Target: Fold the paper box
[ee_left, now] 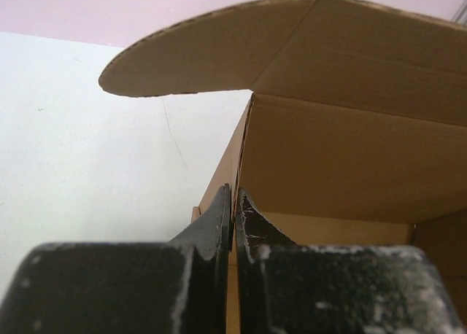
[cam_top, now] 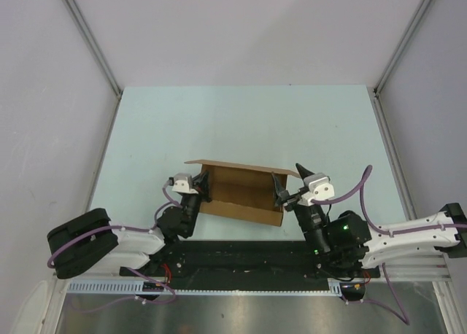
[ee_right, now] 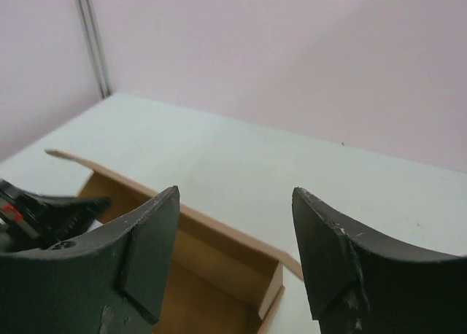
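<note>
- The paper box (cam_top: 244,192) sits in the middle of the top view, a little below the center, on the desk (cam_top: 241,122). It is partly made: it has a floor and walls that stand up, and the top is open.
- The left end effector (cam_top: 202,182) is at the left end of the box. In the left wrist view its two fingers (ee_left: 219,217) are pressed almost together, and they seem to pinch the thin side wall of the box.
- A rounded flap (ee_left: 190,57) sticks out at the top of the left wrist view. It is not tucked in yet.
- The right end effector (cam_top: 290,181) is at the right end of the box. Its jaws are spread wide apart with nothing between them. In the right wrist view the box (ee_right: 219,268) is at the bottom, left of center.
- I think the step now is holding the left side steady while the sides get shaped.
- Next, the right one likely needs to go down to the right wall or flap and fold it in, gently, so the cardboard does not bend wrong or slide.
- The desk is pale blue-green and smooth.
- Plain light walls (cam_top: 241,28) stand around it, with thin metal posts (cam_top: 91,42) in the back corners.
</note>
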Controlling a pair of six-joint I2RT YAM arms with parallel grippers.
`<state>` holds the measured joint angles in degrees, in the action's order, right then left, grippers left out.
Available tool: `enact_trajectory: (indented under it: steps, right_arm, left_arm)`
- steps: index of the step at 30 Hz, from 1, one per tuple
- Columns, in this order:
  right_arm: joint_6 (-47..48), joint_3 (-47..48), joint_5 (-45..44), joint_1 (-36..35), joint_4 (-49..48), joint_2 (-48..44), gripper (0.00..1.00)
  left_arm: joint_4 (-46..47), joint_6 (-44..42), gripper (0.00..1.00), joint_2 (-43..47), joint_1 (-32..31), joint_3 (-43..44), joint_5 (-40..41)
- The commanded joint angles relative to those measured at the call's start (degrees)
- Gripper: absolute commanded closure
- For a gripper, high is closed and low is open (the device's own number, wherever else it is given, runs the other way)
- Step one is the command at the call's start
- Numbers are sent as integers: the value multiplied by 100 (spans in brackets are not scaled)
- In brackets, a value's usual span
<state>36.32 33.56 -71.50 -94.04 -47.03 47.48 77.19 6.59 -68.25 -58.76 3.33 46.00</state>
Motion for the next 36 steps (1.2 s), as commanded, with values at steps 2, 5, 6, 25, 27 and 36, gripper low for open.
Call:
enact_trajectory:
  steps: [2,5,6,25,27,36]
  right_arm:
    - [978,826,425,86,-831,278,30]
    - [-451,1213,925,909,792,454,30]
    - [-946,1232,1180,1192,1192,472,30]
    - [-4202,925,4892,3463,4097,1650,38]
    - [-4264,680,4813,3340,4017,1641,39]
    - [-4396,247,4646,3093,3832,1799,41]
  left_arm:
    - [359,334,96,-110,-127,-737,339]
    - [341,369,95,-119,-162,-773,383]
    - [349,378,94,-127,-171,-781,401]
    - [-2795,887,69,2341,-531,-790,831]
    - [-3277,1010,66,2667,-583,-790,937]
    - [-6645,1886,52,3581,-1102,236,1859]
